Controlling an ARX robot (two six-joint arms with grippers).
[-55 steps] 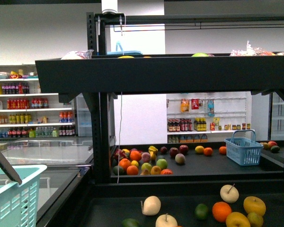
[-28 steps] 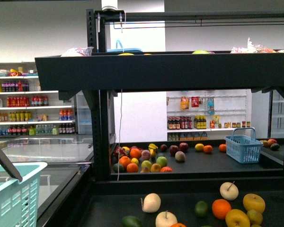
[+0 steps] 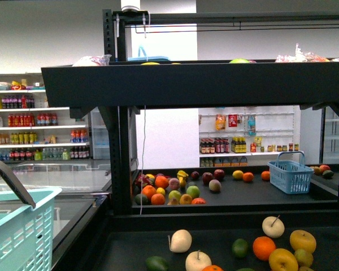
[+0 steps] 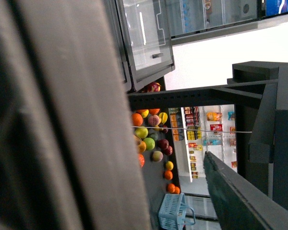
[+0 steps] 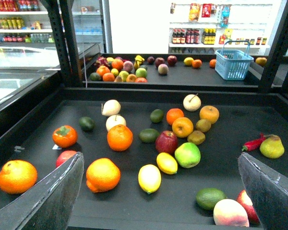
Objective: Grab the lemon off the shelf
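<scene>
Lemon not yet picked; the reach has hardly begun.

The lemon (image 5: 150, 178) lies on the shelf's (image 5: 259, 115) near black tray, just beside a second yellow one (image 5: 167, 163) and an orange (image 5: 103, 175) (among plenty of other fruit). The right fingers (image 5: 57, 196) hang spread wide over it, holding nothing, so closing in, gripping and lifting are all left to do. The left fingers (image 4: 230, 196) are a close blur; I cannot tell their spread. The bottle labels on the far wall shelving (image 3: 39, 110) are too small to read.

Bright even store light, soft shadows; left wrist foreground blurred (wall (image 4: 216, 52) overexposed)
</scene>
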